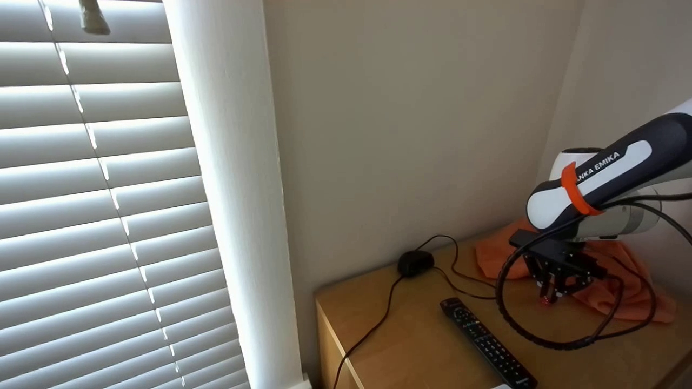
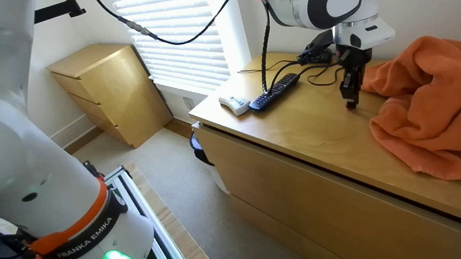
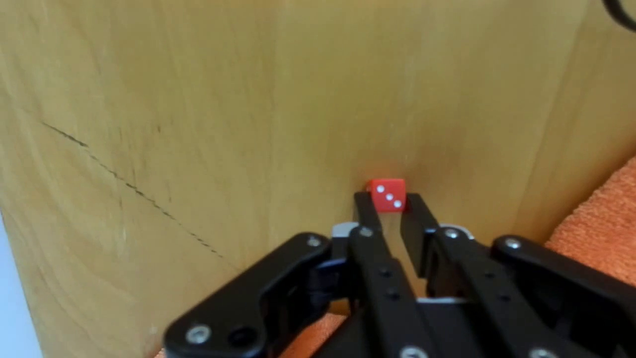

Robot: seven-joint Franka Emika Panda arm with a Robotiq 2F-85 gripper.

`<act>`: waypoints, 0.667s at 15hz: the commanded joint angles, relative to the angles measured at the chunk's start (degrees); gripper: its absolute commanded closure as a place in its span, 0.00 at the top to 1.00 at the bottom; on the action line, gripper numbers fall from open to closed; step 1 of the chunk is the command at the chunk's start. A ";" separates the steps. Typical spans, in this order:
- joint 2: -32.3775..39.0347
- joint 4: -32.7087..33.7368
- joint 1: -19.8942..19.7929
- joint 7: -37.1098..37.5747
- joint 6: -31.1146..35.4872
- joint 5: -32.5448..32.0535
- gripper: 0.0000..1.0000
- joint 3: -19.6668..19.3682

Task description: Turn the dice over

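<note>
The dice is a small red cube with white dots (image 3: 389, 195). In the wrist view one face with three dots in a diagonal faces the camera. My gripper (image 3: 388, 204) is shut on the dice, with a black fingertip against each side and the dice's far end sticking out past the tips. In both exterior views the gripper (image 1: 551, 294) (image 2: 351, 102) points down close over the wooden dresser top (image 2: 317, 123). A bit of the red dice (image 1: 545, 301) shows at the fingertips. I cannot tell whether the dice touches the wood.
A crumpled orange towel (image 2: 443, 107) lies right beside the gripper. A black remote (image 1: 489, 343), a white controller (image 2: 235, 104) and a small black box with cables (image 1: 415, 263) are on the dresser top. The arm's cable loop (image 1: 567, 344) hangs near the gripper.
</note>
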 commanded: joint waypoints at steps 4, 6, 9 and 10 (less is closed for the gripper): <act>-1.31 -6.50 8.68 16.03 6.66 -15.42 0.05 -5.97; -1.10 -7.56 10.62 20.33 8.50 -19.36 0.05 -7.33; -0.54 -9.00 13.27 26.47 11.54 -24.86 0.05 -9.48; -0.27 -9.43 14.52 28.78 12.66 -26.99 0.05 -10.64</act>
